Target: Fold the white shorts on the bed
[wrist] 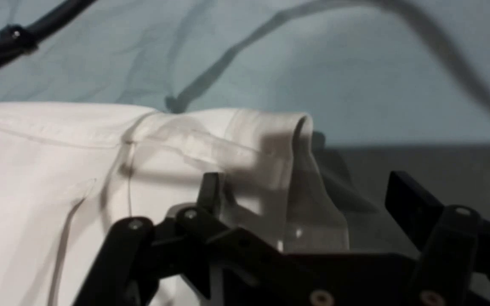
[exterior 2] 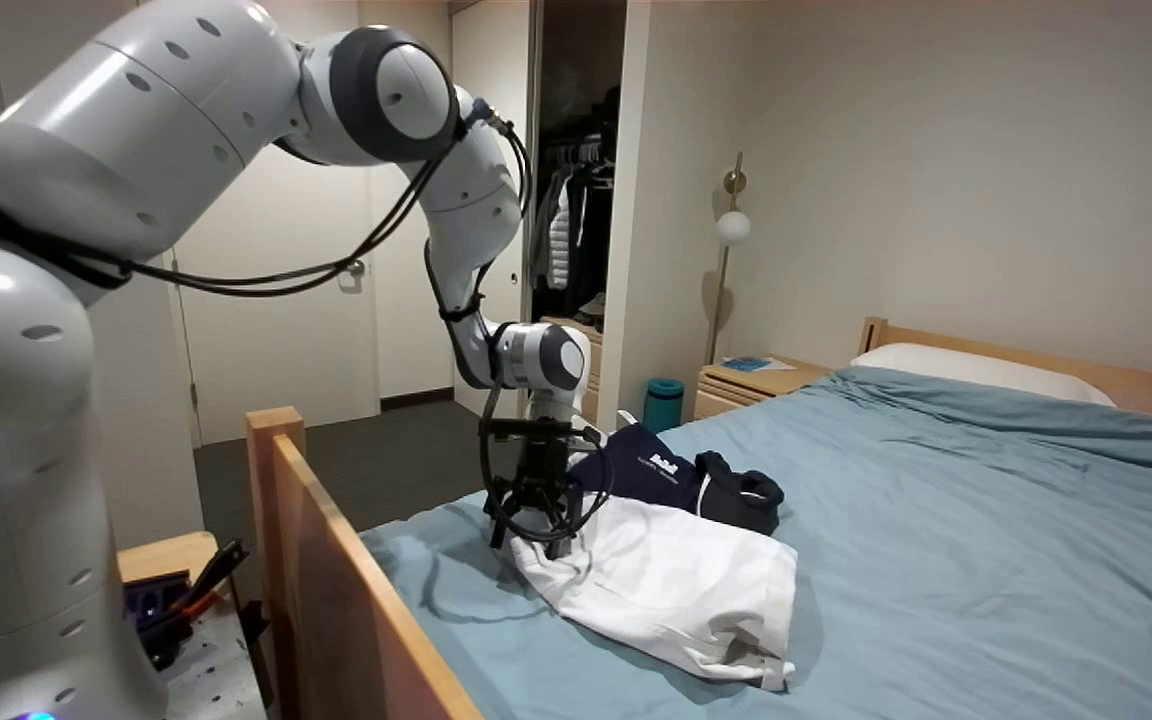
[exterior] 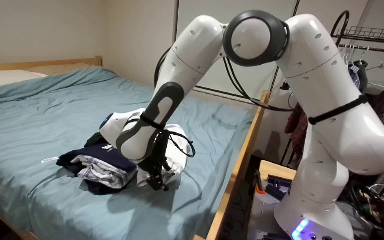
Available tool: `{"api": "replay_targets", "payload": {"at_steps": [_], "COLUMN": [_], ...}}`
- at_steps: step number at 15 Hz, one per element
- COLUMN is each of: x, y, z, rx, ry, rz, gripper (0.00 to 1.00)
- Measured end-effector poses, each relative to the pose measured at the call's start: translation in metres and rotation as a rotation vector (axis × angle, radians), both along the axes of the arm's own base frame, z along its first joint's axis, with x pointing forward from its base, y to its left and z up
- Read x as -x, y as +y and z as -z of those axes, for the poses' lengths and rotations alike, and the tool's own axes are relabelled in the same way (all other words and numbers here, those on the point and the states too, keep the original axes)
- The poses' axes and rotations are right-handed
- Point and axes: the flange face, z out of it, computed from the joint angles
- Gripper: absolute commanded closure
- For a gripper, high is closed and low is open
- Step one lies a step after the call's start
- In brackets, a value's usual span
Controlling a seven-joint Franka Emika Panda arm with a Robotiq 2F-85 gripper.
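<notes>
On the blue-sheeted wooden bed (exterior 2: 956, 560) we have white cloth shorts (exterior 2: 671, 575), likely light, limp and not slippery. Our black two-fingered gripper (wrist: 309, 193) stands wide, its fingers (wrist: 413, 208) either side of a doubled edge (wrist: 283, 170), which we judge the place to pinch.

One pair of white shorts (exterior 2: 676, 580), two fingers (wrist: 413, 208)

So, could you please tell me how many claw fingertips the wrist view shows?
2: one fingertip left of centre, seen against the white shorts; the second fingertip at right, past the shorts' edge. Neither is hidden.
</notes>
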Motion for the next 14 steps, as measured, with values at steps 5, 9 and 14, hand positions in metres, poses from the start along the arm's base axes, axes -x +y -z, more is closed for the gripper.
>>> {"api": "replay_targets", "payload": {"at_steps": [5,9,14], "x": [0.010,0.008,0.006], "y": [-0.018,-0.031,-0.026], "z": [0.008,0.025,0.038], "rx": [0.052,0.071,0.112], "ry": [0.067,0.043,-0.020], "rz": [0.011,0.010,0.005], "gripper": [0.00,0.00,0.00]}}
